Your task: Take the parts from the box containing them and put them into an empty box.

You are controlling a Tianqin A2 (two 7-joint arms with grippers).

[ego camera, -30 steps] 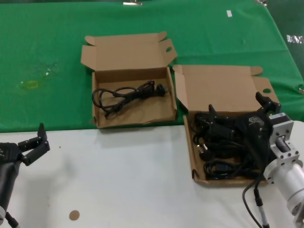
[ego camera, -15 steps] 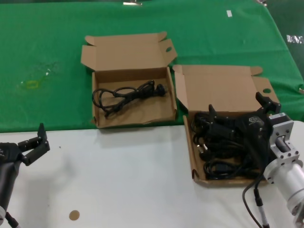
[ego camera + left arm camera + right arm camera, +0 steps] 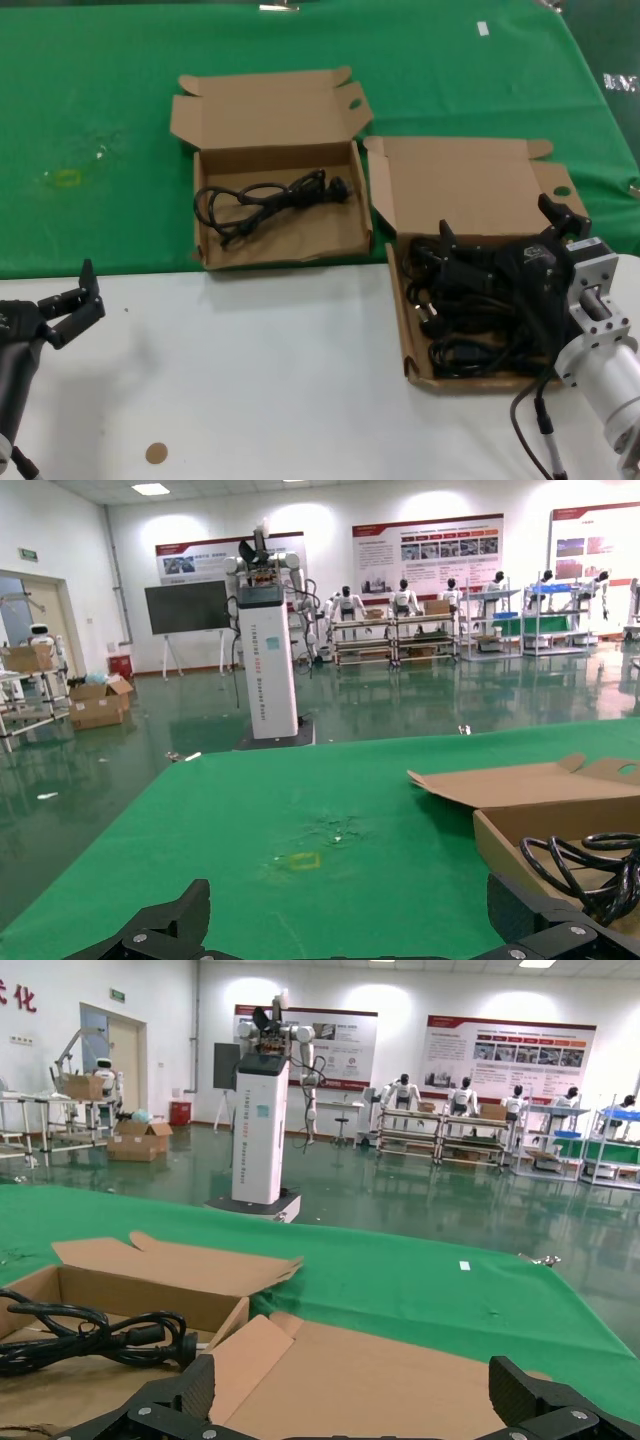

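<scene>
over the longer cardboard box [image 3: 420, 300] hangs the right gripper [image 3: 505, 235], fingers spread wide, closed on nothing, just above the heap of black cables [image 3: 465, 310] filling it. beside that box, on its left, the squarer box [image 3: 285, 255] holds a single cable [image 3: 265, 197]. far from both, the left gripper [image 3: 75, 300] waits open over the white table [image 3: 260, 380].

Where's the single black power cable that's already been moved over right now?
In the head view, the black power cable lies coiled inside the squarer brown cardboard box on the green cloth, left of the longer cardboard box where the right pincer is.
</scene>
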